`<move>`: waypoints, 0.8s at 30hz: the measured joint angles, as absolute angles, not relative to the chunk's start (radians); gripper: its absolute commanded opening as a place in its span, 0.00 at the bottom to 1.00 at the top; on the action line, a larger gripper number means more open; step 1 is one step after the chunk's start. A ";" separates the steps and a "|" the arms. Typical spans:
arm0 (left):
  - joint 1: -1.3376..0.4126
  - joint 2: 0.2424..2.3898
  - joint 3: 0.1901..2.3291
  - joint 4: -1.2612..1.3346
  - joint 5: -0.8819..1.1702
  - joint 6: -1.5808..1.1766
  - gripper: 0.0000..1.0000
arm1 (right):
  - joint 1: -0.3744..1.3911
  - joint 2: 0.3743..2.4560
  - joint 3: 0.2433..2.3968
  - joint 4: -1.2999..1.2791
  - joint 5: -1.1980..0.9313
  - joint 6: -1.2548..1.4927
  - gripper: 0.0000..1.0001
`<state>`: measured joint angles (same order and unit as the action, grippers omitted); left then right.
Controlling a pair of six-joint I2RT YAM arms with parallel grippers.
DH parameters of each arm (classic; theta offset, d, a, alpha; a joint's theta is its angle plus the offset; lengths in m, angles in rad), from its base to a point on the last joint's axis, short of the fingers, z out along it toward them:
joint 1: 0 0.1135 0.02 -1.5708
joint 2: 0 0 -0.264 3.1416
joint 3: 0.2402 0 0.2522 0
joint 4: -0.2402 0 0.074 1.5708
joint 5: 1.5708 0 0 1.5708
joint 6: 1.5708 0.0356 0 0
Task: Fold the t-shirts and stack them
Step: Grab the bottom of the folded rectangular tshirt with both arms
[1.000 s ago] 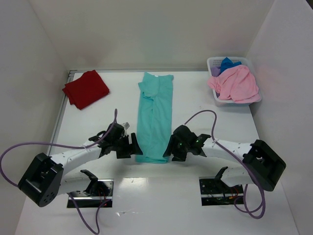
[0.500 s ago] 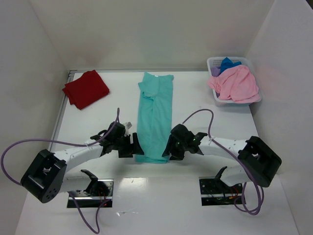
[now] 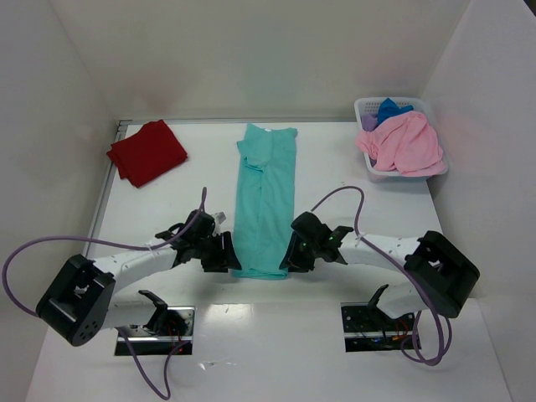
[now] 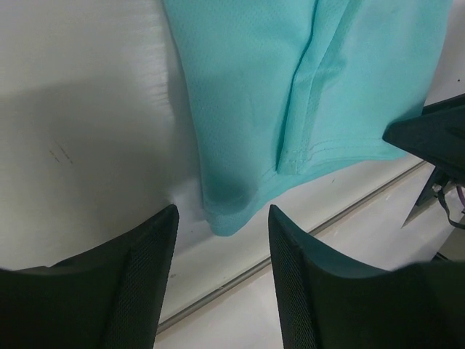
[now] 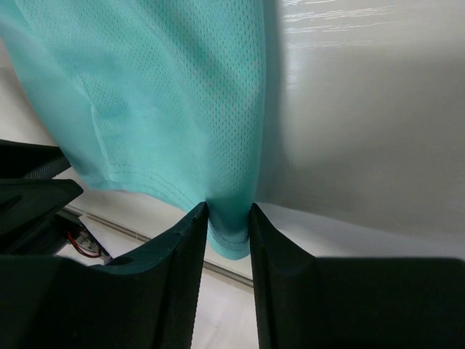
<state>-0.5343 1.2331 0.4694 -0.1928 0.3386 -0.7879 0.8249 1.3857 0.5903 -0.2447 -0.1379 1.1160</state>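
Clear only in wrist views, right hand (image 5: 227, 211) pinching teal t-shirt (image 5: 160, 87) hem, left hand (image 4: 221, 214) spread astride its corner

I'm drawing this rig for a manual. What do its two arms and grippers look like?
Both arms have white links and bulky black joint housings. A purple cable loops along each. The left gripper and right gripper are black, with broad fingers finely textured inside.
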 measured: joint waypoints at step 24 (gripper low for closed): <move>-0.533 1.335 0.476 -0.158 0.386 -0.783 0.06 | 0.825 1.414 0.591 -0.224 -0.139 1.119 0.09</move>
